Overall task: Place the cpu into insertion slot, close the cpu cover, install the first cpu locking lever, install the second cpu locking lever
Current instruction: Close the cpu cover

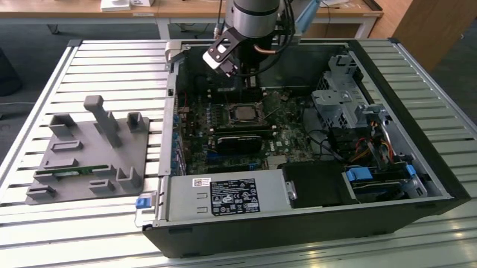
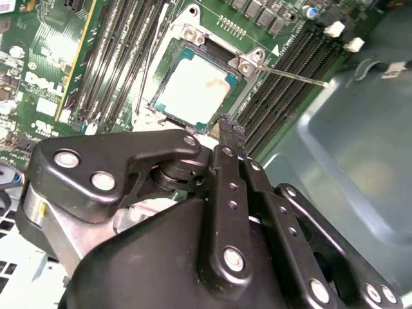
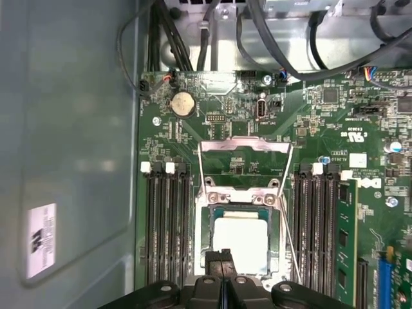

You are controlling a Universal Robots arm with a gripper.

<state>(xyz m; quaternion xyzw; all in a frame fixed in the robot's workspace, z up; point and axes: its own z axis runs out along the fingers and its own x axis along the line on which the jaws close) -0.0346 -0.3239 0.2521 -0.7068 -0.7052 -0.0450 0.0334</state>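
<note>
1. Your gripper [image 3: 221, 261] hangs low over the open motherboard, fingers pressed together with nothing between them.
2. The cpu [image 3: 239, 241] lies flat in the insertion slot [image 3: 207, 235], pale face up. The cpu cover [image 3: 244, 147] stands raised off it, and the board shows through its window.
3. Handling, as a judgement: the cover is thin, stiff sheet metal, light and hinged. It should swing down on a nudge at its free edge rather than need a grasp. The chip beneath is light but fragile, so bear on the frame, never on the chip's face.
4. The locking lever [image 2: 293, 76] is a slim wire rod, probably springy and slippery. Catch it toward its free end, where it juts over the memory slots [image 2: 283, 96].
5. The exterior view places the socket at 6 o'clock from the gripper, inside the computer case [image 1: 417, 167], with a grey fixture [image 1: 82, 151] at 9 o'clock of the case.
6. The first wrist view gives you the raised cover head-on, which is too small to judge from outside. The second wrist view shows how near the fingertips sit to the chip's edge.
</note>
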